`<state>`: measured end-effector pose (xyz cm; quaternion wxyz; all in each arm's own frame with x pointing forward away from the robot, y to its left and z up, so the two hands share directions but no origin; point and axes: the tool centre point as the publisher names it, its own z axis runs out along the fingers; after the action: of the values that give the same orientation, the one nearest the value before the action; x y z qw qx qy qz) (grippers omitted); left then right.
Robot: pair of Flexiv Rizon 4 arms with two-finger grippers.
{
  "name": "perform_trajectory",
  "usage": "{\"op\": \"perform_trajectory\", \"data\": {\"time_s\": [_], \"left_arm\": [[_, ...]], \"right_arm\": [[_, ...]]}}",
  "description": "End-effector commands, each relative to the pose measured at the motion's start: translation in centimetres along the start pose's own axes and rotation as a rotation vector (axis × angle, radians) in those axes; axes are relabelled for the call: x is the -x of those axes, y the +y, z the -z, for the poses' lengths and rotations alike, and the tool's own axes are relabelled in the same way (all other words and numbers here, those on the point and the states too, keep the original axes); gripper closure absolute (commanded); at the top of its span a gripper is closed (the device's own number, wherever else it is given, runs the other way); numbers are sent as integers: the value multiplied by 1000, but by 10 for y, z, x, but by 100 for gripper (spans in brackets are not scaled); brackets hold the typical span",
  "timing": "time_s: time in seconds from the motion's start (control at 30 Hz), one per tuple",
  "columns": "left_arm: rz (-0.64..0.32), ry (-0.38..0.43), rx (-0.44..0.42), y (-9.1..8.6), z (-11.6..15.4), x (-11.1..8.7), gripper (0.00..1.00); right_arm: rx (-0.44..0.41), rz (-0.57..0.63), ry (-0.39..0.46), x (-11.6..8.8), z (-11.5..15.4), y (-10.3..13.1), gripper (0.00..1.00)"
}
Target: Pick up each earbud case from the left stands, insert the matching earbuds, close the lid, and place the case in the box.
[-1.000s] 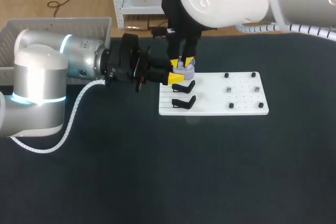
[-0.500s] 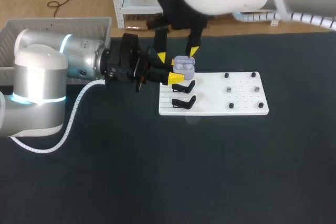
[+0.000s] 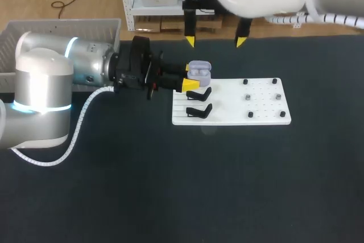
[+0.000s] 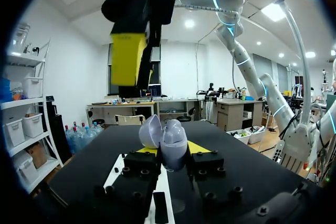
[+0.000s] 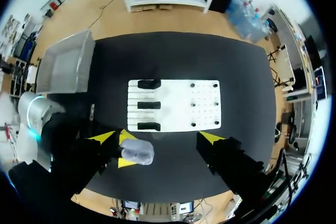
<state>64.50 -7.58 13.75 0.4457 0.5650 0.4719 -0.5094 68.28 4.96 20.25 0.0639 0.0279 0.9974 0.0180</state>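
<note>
A lavender earbud case (image 3: pixel 199 72) with its lid up sits above the white board's (image 3: pixel 239 102) back left corner. My left gripper (image 3: pixel 191 79) is shut on it from two sides. In the left wrist view the case (image 4: pixel 167 141) stands between the yellow fingertips (image 4: pixel 197 147). My right gripper (image 3: pixel 215 41) hangs open well above and behind the case, holding nothing. From the right wrist view its open gripper (image 5: pixel 157 137) looks straight down on the case (image 5: pixel 137 152) and the board (image 5: pixel 178 106).
Black stands (image 3: pixel 199 93) (image 3: pixel 199 110) sit on the board's left part; three show in the right wrist view (image 5: pixel 148 105). Small pegs (image 3: pixel 248 97) dot its right part. A grey bin (image 3: pixel 62 27) is at the back left. Dark table surface spreads in front.
My right gripper has opened off the case and risen up and back, its fingers spreading wide. The left gripper and the case have stayed in place.
</note>
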Motion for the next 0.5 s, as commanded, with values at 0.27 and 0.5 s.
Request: {"op": "perform_trajectory", "data": {"time_s": [0.27, 0.5], "left_arm": [[1, 1, -2, 1, 0, 0, 100], [1, 1, -2, 1, 0, 0, 100]], "right_arm": [[-14, -44, 75, -2, -35, -18, 0], [-11, -38, 106, -15, -41, -22, 0]]}}
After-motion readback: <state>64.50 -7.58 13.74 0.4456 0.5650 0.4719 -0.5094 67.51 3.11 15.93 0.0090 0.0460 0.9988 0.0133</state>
